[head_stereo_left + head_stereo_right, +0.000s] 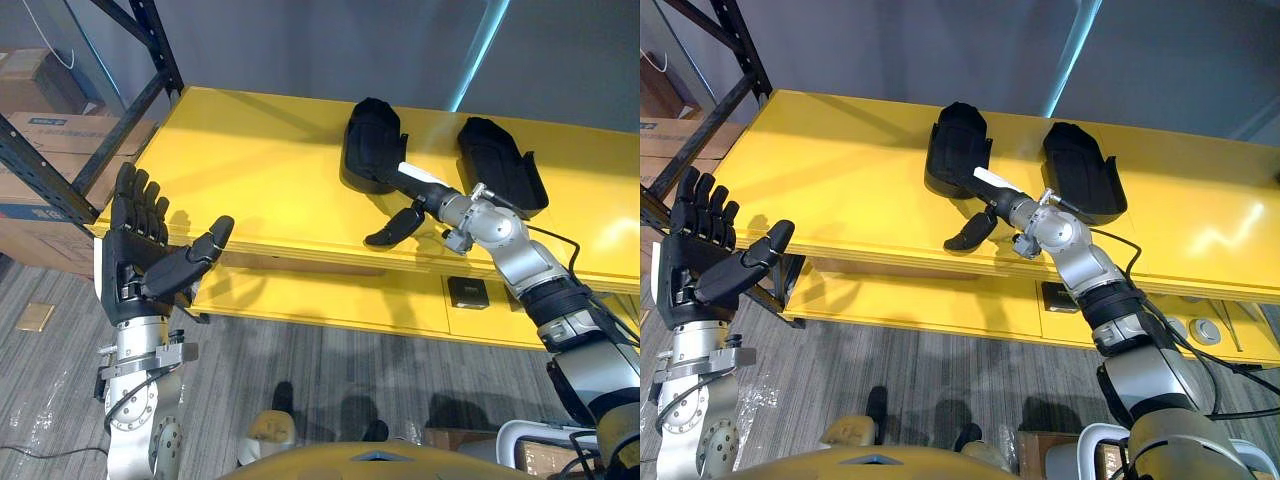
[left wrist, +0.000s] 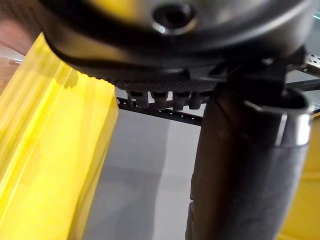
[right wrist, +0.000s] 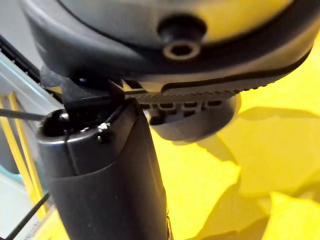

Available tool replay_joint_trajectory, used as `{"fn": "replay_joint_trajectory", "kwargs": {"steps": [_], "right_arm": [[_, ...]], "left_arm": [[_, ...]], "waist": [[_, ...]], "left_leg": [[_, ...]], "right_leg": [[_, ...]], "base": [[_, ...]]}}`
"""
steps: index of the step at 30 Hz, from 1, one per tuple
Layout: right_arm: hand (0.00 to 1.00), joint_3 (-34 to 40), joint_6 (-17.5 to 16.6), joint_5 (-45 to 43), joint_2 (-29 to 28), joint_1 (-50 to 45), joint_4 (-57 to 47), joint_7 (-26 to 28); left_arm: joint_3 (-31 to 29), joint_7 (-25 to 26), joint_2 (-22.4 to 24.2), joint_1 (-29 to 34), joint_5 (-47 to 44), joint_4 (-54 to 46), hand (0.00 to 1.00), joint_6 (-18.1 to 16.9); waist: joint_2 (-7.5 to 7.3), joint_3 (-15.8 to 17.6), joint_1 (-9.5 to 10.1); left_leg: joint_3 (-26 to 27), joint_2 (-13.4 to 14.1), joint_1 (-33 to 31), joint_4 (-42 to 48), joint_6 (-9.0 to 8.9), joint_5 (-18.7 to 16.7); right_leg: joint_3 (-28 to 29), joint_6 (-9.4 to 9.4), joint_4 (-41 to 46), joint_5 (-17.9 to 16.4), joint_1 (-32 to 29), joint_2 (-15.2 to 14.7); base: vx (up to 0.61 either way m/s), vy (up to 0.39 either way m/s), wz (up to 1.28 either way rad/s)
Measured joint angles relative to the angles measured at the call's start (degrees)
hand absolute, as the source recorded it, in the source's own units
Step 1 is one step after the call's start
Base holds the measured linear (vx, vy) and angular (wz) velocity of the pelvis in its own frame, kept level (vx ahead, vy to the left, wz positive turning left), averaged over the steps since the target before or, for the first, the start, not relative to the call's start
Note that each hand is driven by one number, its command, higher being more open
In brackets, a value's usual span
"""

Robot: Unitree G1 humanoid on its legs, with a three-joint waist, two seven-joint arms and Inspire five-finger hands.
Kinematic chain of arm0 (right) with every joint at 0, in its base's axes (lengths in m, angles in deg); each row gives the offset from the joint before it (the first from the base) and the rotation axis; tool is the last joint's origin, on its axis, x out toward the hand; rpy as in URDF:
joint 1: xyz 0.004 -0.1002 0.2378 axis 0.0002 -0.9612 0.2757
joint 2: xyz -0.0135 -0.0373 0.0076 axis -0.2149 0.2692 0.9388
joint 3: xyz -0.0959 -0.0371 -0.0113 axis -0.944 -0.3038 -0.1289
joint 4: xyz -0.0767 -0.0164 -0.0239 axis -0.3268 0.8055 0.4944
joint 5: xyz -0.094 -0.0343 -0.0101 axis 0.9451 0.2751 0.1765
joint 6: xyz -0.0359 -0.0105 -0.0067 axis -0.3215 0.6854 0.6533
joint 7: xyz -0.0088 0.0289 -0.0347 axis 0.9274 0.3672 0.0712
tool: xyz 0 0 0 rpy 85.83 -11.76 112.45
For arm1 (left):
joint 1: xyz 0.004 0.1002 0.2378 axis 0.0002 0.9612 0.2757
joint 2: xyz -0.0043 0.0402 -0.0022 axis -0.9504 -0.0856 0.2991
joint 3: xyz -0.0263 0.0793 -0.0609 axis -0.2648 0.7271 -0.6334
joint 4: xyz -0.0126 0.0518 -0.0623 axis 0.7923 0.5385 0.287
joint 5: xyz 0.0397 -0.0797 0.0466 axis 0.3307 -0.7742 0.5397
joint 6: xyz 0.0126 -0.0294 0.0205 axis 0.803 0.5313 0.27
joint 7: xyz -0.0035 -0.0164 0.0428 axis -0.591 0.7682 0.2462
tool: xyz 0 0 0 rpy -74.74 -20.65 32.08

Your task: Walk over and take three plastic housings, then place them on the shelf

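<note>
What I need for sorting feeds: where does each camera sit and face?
Left eye view: on the head, looking down at the yellow shelf; left robot hand open, right robot hand at the left housing, right housing beside.
Right eye view: beside it, same look, both arms.
Left wrist view: on that wrist, along the left robot hand, toward the shelf's edge.
Right wrist view: on that wrist, along the right robot hand, onto the shelf top.
Shared: both eye views, one scene.

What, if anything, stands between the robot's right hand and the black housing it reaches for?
Nothing visible. The right hand is at the near edge of the left housing on the yellow surface; the second housing lies apart to its right, and the open left hand is well aside.
</note>
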Motion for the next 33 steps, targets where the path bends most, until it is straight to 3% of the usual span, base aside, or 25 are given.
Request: {"fn": "replay_joint_trajectory", "kwargs": {"steps": [18,28,33], "right_arm": [[1.0,-1.58,0.41,-0.14,3.89,0.01,-2.37,7.0],[1.0,-1.61,-0.01,-2.53,4.43,0.0,-2.38,6.58],[1.0,-1.87,-2.23,-5.21,4.44,-0.02,-2.26,2.46]], "left_arm": [[2.18,0.69,-0.21,0.04,0.0,0.97,1.0,-0.01],[3.32,1.52,-0.77,-0.04,0.01,1.31,1.0,-0.01],[3.28,1.67,-0.76,-0.19,0.02,3.52,1.0,-0.05]], "waist": [[-0.01,0.0,-0.19],[0.19,-0.12,-0.13],[0.6,-0.35,-0.14]], "left_leg": [[1.56,0.0,0.99,-0.19,-0.44,-0.48],[1.4,-0.07,0.96,-0.19,-0.41,-0.45],[1.2,-0.09,0.75,-0.19,-0.13,-0.24]], "right_leg": [[1.51,0.0,-0.09,0.04,0.14,0.06],[1.36,0.01,-0.09,0.04,0.21,0.06],[1.12,0.01,-0.21,0.04,0.17,0.08]], "base": [[-0.01,-0.006,-0.04],[0.0,0.0,0.0],[0.0,-0.001,0.01]]}}
